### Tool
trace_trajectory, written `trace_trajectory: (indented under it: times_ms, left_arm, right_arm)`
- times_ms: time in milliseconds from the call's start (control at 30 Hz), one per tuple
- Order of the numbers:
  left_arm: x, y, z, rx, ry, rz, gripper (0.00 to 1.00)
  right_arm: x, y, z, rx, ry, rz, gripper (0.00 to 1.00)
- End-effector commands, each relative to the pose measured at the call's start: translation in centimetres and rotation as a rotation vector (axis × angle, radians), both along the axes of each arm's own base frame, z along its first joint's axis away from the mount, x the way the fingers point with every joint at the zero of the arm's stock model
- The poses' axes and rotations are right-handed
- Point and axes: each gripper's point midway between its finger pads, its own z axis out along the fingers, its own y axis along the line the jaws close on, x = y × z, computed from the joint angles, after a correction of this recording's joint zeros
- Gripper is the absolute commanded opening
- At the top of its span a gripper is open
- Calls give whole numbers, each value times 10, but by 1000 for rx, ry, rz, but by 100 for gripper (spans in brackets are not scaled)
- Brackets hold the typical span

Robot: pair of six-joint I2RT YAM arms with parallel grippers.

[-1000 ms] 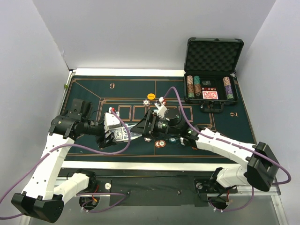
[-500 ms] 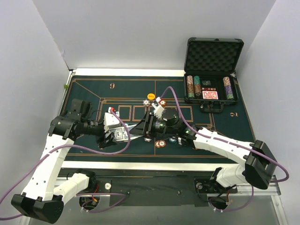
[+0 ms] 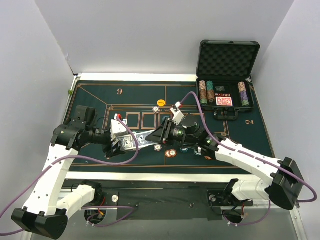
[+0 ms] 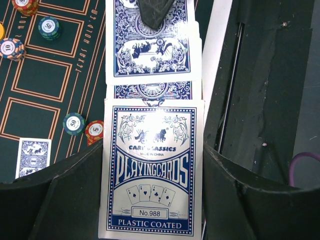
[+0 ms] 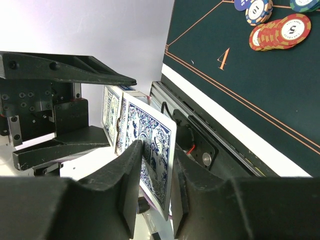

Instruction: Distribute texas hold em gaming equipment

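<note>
Pretty sure I'm in the card-dealing part right now. My left hand (image 4: pixel 152 200) is pressed together on the pack of small blue-backed playing cards (image 4: pixel 152 165), white-bordered label facing its wrist camera, and it holds the pack up in the air over the near side of the dark green felt poker mat with orange lines (image 3: pixel 100 95). My right hand (image 5: pixel 155 160) is nearly closed, pinching a single blue-patterned card (image 5: pixel 150 125) by one end. That card is slid partway off the pack, and I can see at least one more card peeking out right behind it. So the next move, as I read it, is to draw this one fully clear without the neighbour tagging along, then carry it to a player's spot and lay it back-up. The grip is thin and near the edge, so I'd go slow and keep the left hand clamped so the pack doesn't shift. Out on the mat there's one small face-down blue card (image 4: pixel 34 155), with a round teal poker chip (image 4: pixel 74 123) and an orange-red chip (image 4: pixel 94 131) touching each other near it. There are more chips further up, plus a fanned stack of red chips (image 5: pixel 280 32) showing in the right wrist view. Can't tell how many seats are left to deal.
</note>
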Motion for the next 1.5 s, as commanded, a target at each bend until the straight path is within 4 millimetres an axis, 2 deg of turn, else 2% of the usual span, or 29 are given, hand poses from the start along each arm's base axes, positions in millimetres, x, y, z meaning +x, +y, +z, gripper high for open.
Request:
trace_trajectory:
  times_ms: [0,167,433,667,733,800,900,933,967,1000,1033,1067,1100,1133,1167,1200,1233,1267,1300,1333,1367,1400,1433,1467]
  left_arm:
    - [2,-6,19,-59,-65,-18,36]
    - [1,-6,19,-58,-67,-18,36]
    - [2,-5,18,-50,-71,-16,36]
    - [1,-5,17,-53,-64,-18,36]
    - [0,-5,17,-51,-64,-19,36]
    - [-1,-4,16,-48,-63,-19,36]
    - [-2,-5,17,-53,-65,-22,36]
    - [-2,-5,18,-53,-66,-22,36]
    - [-3,-5,18,-53,-62,-21,36]
    - [-2,-5,18,-54,-64,-20,36]
    - [-2,-4,18,-52,-64,-17,36]
    - [-2,-5,18,-55,-61,-20,36]
    - [-1,-5,18,-54,-58,-18,36]
    - [-1,-5,19,-57,-59,-19,36]
    - [-1,-6,19,-58,-59,-18,36]
    - [-1,-6,19,-61,-54,-19,36]
    - [-1,-6,20,-61,-57,-19,35]
    - [-1,-6,20,-61,-55,-18,36]
    - [-1,-6,20,-62,-56,-18,36]
    - [0,-5,20,-60,-60,-14,35]
    - [0,-5,20,-56,-60,-12,35]
    - [0,-5,20,-55,-64,-12,35]
    - [0,-4,20,-52,-65,-8,35]
    - [0,-4,20,-53,-66,-8,35]
  right_arm:
    - [3,-11,11,20,-34,-31,20]
    - [4,-20,13,6,-42,-47,12]
    - [16,-49,23,3,-57,-106,0]
    - [30,-59,32,-2,-62,-129,0]
    - [41,-65,34,-11,-69,-147,0]
    - [60,-74,36,-16,-74,-184,0]
    - [98,-84,15,-82,-47,-229,0]
    - [111,-81,5,-112,-34,-228,0]
    - [125,-83,10,-115,-51,-245,0]
    - [141,-83,-11,-165,-24,-253,0]
    - [154,-80,-4,-166,-43,-260,0]
    - [168,-79,-28,-218,-11,-259,0]
    - [185,-76,-22,-221,-34,-269,0]
    - [199,-75,-49,-269,0,-266,0]
    - [215,-72,-37,-266,-34,-277,0]
    - [227,-73,-66,-316,10,-274,0]
    - [242,-69,-55,-306,-16,-280,0]
    - [252,-68,-79,-329,26,-277,0]
    - [265,-64,-69,-315,5,-282,0]
    - [274,-62,-88,-325,41,-284,0]
    - [283,-57,-86,-314,33,-283,0]
    - [290,-56,-97,-320,53,-289,0]
    - [297,-53,-96,-315,50,-293,0]
    - [302,-51,-111,-329,72,-297,0]
